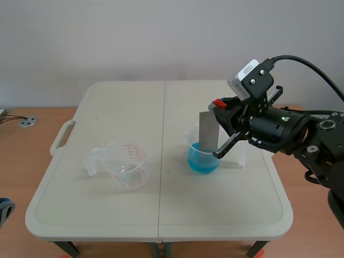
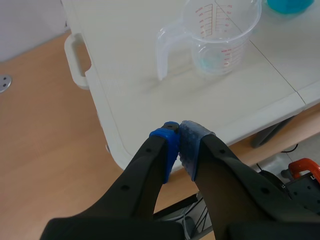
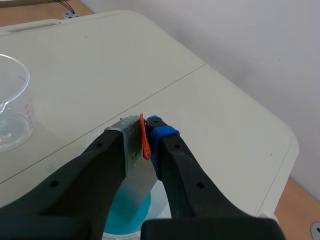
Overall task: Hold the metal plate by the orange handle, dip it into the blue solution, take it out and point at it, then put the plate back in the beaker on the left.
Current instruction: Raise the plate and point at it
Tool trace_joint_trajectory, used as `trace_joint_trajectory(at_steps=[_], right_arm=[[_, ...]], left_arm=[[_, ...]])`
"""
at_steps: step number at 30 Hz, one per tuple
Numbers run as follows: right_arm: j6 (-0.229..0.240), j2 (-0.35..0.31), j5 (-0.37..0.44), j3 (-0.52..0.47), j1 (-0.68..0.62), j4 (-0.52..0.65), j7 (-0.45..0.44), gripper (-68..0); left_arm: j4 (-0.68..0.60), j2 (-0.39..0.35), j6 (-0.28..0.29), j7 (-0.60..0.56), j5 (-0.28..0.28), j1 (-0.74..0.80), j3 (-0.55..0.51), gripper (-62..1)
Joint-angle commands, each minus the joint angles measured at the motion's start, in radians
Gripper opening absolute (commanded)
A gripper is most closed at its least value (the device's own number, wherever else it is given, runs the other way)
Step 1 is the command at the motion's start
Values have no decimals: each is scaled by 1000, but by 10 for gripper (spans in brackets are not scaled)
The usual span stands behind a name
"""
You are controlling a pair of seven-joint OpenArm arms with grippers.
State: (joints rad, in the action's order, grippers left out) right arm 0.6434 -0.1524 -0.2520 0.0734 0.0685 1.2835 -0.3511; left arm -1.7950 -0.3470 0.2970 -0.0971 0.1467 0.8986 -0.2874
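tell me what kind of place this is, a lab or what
Likely a robot test bench staged as a simple chemistry demo, not a working lab: a plastic folding table, a beaker of blue solution, and the right gripper holding a metal plate by its orange handle.

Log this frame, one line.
right gripper: shut on metal plate | plate's lower end inside blue-solution beaker | left gripper: shut, empty

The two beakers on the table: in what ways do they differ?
The left beaker is nearly empty; the right beaker holds blue solution. The left beaker stands free; the right beaker has the metal plate reaching into it, gripped by the right pincer. Both are clear, upright.
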Motion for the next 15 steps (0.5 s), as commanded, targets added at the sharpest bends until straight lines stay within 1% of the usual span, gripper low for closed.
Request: trace_joint_trajectory(at_steps=[1,6,9,10,14,15], right_arm=[[5,-6,5,-3,12,11,-10,-662],[11,-11,5,-3,12,44,-11,-662],[16,-11,6,-21,11,72,-11,-662],[20,-11,7,-27,11,84,-11,-662],[64,-11,10,-53,11,133,-10,-662],[66,-11,10,-56,10,146,-8,-662]], left_arm=[[-5,-3,12,-8,5,-2,5,-594],[-5,-3,12,-8,6,-2,5,-594],[-5,-3,12,-8,6,-2,5,-594],[-5,-3,12,-8,6,-2,5,-594],[-5,-3,12,-8,6,-2,5,-594],[-5,-3,12,-8,6,-2,5,-594]])
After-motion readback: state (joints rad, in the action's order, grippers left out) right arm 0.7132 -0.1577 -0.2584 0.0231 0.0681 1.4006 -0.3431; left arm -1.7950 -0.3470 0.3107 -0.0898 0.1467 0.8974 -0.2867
